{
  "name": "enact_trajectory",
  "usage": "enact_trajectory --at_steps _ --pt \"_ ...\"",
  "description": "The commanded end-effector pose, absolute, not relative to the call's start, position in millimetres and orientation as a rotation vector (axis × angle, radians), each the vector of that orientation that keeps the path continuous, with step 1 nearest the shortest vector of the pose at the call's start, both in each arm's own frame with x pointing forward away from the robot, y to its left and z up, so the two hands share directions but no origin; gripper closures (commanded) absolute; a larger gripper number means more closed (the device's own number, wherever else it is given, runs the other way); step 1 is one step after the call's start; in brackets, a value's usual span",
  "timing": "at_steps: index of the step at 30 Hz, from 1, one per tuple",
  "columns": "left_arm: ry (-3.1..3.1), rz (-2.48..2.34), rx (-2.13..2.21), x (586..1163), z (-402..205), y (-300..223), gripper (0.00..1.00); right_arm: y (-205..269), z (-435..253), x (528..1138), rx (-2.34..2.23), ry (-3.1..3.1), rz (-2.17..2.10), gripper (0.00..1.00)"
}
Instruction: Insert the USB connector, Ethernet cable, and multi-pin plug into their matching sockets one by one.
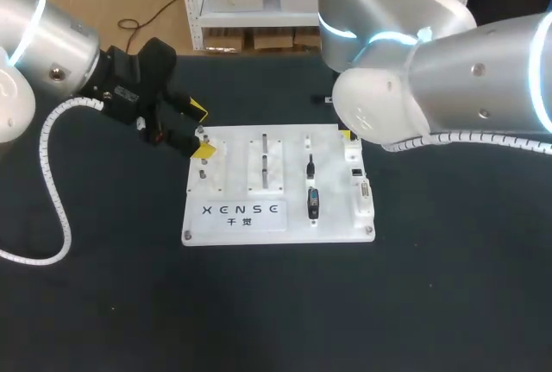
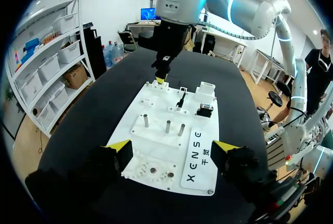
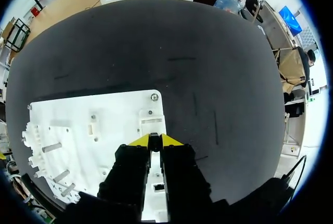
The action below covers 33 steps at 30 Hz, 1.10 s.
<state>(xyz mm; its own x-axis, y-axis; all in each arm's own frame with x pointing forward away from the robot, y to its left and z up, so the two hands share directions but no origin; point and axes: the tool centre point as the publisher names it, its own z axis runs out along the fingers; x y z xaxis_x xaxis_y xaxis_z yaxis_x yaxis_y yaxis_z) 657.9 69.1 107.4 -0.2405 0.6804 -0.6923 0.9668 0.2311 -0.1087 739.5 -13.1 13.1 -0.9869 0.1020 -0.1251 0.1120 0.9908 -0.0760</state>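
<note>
Board [image 1: 237, 143] carries the thin plug [image 1: 310, 165] and the thick plug [image 1: 313, 202] right of centre. Both lie toward its front edge from the right hand [image 3: 154, 140], long axes back to front.

- Right hand: back right corner, fingers nearly together, probably holding something; nearer arm.
- Left hand [image 2: 172, 147]: back left corner, wide open, empty.
- Count: two plugs; a third is not discernible.
- Sockets [image 1: 363, 189] line the right edge.

Silver arms [image 1: 483, 70], yellow-tipped black fingers [image 2: 115, 154]

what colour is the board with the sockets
White, with dark lettering on the board; it shows best in the head view.
</note>
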Motion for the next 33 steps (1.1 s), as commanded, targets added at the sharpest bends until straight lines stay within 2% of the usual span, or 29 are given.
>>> enact_trajectory --at_steps 1,2,3,4,5,6,18,33 --pt "2.002 -0.735 1.510 658.7 107.6 68.7 0.00 -19.0 -14.9 741.1 0.156 3.018 -0.126 1.00" --pt "2.002 -0.735 1.510 658.7 107.6 68.7 0.00 -19.3 -11.7 741.0 0.154 3.010 -0.123 1.00" --pt "2.002 -0.735 1.510 658.7 107.6 68.7 0.00 -19.5 -8.0 741.2 0.148 2.996 -0.117 0.91" --pt "2.002 -0.735 1.510 658.7 107.6 68.7 0.00 -19.8 -3.4 741.5 0.147 2.982 -0.117 0.68" --pt "2.002 -0.735 1.510 658.7 107.6 68.7 0.00 -19.8 1.9 741.6 0.148 2.971 -0.112 0.23" --pt "2.002 -0.735 1.510 658.7 107.6 68.7 0.00 -19.7 6.9 741.9 0.147 2.959 -0.090 0.00" --pt "2.002 -0.735 1.510 658.7 107.6 68.7 0.00 6.2 65.9 730.4 0.105 2.862 -0.018 0.00" --pt "2.002 -0.735 1.510 658.7 107.6 68.7 0.00 54.9 38.2 677.4 0.031 2.964 -0.046 0.00"
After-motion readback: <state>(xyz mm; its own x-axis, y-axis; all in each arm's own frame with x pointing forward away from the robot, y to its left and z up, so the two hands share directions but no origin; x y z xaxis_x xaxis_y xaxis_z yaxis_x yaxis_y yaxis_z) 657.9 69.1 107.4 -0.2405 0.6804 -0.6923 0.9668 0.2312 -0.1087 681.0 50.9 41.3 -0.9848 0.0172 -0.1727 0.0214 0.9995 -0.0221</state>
